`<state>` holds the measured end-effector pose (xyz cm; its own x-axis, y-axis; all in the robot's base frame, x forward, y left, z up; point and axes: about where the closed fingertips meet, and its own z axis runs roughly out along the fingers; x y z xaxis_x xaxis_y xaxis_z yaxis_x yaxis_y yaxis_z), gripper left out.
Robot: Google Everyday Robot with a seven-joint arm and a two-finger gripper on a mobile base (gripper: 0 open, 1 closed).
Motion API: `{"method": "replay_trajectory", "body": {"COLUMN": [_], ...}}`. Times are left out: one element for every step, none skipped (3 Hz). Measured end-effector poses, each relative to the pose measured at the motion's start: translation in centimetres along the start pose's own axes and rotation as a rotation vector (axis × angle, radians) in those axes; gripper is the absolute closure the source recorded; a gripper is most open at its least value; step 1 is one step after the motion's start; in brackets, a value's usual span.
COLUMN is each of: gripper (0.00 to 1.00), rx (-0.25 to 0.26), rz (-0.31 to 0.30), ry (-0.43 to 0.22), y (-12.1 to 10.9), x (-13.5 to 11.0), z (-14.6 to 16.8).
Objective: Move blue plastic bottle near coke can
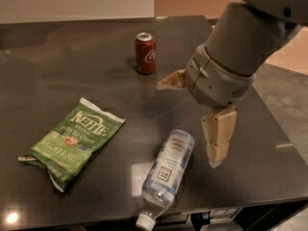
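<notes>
The blue plastic bottle [167,173] lies on its side on the dark table [57,66], near the front edge, its white cap pointing at the front. The coke can [145,53] stands upright at the back middle, well apart from the bottle. My gripper [186,125] hangs over the table just right of and above the bottle's far end. It is open and empty: one cream finger [171,81] points left toward the can's side and the other [218,137] points down beside the bottle.
A green Kettle jalapeño chip bag [72,139] lies flat at the front left. The table's right edge [281,138] runs just past my arm, with floor beyond it. The front edge is close to the bottle's cap.
</notes>
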<state>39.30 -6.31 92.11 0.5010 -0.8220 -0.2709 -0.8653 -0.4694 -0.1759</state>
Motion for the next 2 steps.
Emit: {"method": "replay_trajectory", "body": {"gripper": [0.00,0.00], "rx": [-0.057,-0.114], "rz": [-0.185,-0.353], "ry": [-0.004,0.008], "y": [1.2,3.0], "x": [-1.8,-2.9], "z": [2.4,4.4]}}
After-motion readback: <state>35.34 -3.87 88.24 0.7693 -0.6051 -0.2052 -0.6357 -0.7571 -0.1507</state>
